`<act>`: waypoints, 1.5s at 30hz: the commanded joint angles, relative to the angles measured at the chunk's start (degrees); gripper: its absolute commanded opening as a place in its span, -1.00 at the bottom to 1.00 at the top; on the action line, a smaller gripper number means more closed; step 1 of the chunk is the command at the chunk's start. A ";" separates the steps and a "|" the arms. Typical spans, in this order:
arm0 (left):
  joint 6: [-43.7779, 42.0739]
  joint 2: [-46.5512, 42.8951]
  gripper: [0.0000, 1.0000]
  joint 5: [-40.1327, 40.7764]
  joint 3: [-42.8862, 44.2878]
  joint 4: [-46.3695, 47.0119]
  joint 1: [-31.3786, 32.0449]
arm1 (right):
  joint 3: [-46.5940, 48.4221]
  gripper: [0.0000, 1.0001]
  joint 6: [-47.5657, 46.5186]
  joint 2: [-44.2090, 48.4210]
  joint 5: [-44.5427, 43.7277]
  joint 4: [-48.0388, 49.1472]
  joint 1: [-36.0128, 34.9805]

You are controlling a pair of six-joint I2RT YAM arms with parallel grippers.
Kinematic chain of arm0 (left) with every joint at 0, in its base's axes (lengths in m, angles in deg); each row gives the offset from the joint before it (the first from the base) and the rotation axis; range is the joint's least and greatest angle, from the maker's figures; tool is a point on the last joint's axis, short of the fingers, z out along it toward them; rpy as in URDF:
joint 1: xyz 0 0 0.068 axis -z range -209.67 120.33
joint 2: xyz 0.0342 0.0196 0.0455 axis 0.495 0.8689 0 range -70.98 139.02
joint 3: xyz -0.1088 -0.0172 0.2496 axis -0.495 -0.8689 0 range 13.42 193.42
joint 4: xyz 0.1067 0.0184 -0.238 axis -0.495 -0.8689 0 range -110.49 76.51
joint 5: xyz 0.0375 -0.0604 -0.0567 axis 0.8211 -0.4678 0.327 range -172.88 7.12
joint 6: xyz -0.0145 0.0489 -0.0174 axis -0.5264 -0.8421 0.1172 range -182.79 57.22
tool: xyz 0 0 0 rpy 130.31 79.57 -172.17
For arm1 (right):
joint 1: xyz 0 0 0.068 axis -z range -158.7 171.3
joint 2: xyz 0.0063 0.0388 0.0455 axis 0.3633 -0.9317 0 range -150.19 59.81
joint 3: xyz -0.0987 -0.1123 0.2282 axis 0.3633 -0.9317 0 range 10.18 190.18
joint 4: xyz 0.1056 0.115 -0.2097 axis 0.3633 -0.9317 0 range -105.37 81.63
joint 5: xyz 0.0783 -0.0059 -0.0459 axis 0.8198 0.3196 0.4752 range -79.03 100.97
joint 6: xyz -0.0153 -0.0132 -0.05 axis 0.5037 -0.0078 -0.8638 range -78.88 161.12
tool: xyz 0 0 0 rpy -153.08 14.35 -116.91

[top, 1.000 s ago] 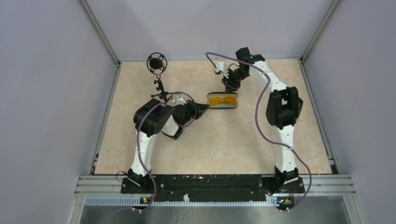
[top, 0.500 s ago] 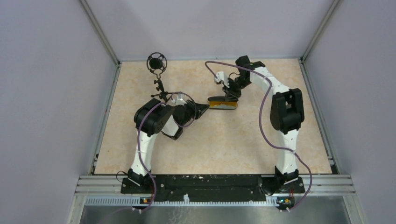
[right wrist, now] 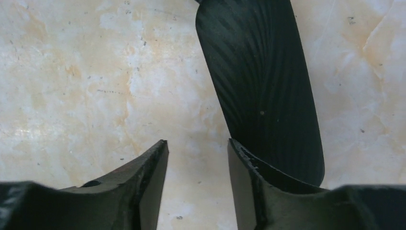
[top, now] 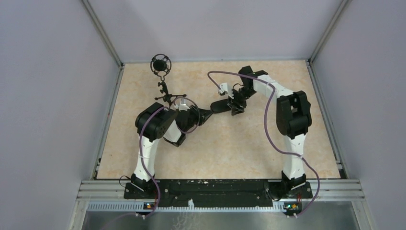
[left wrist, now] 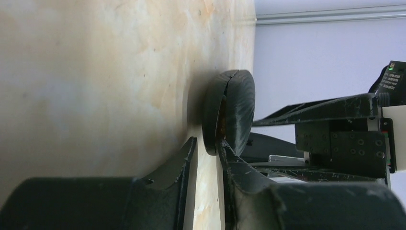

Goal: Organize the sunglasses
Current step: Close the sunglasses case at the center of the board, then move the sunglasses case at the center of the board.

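- Beige marbled table (top: 230, 148), pale lilac walls on 3 sides, metal rail along near edge.
- R gripper (top: 236, 106): unclenched, nothing between the fingers but bare table. Left finger (right wrist: 151, 172) is off the case, over the table. Right finger (right wrist: 246, 172) overlaps the near end of the lid (right wrist: 258, 86).
- Lid is black and ribbed. In the R wrist view it runs away from the finger, tilted slightly.
- L gripper (top: 207, 113): at the case's left end, fingers only narrowly parted. The end of the base (left wrist: 210, 120) sits between them.
- One L finger (left wrist: 234, 165) touches the case at the seam. The other (left wrist: 186, 160) lies low by the table w/ a thin strip of table showing btw it and the base. Can't tell if it's truly clamped.
- Case (top: 222, 105): black oblong, mid-table towards the far side, lying btw the 2 grippers. Lid is down almost onto the base, w/ a slim seam left at the L end.
- Sunglasses (left wrist: 221, 125): inside the case. Only an amber sliver shows in the seam, the rest is hidden. From above none of them shows.
- R arm (top: 292, 115): reaches from the near-right base up and left to the case, w/ a purple cable (top: 266, 129) looping along it.
- L arm (top: 148, 143): folded at the elbow, wrist pointing right at the case, w/ its own purple cable loop.
- Black mic (top: 161, 64) on a small stand, far-left on the table, well apart from the case.
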 commanded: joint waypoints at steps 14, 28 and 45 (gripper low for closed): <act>-0.65 -3.83 -0.39 -0.55 -4.35 1.88 -0.04 | 13.25 0.98 -15.35 -5.82 -5.28 -3.47 -4.10; -2.45 -7.93 -0.25 -1.21 -8.72 1.28 0.04 | 7.97 0.18 -9.87 -6.90 -7.88 -4.59 -4.37; -16.39 -30.15 -0.02 -6.46 -25.08 -14.61 2.67 | -26.46 0.04 32.10 15.19 -21.42 19.08 -1.60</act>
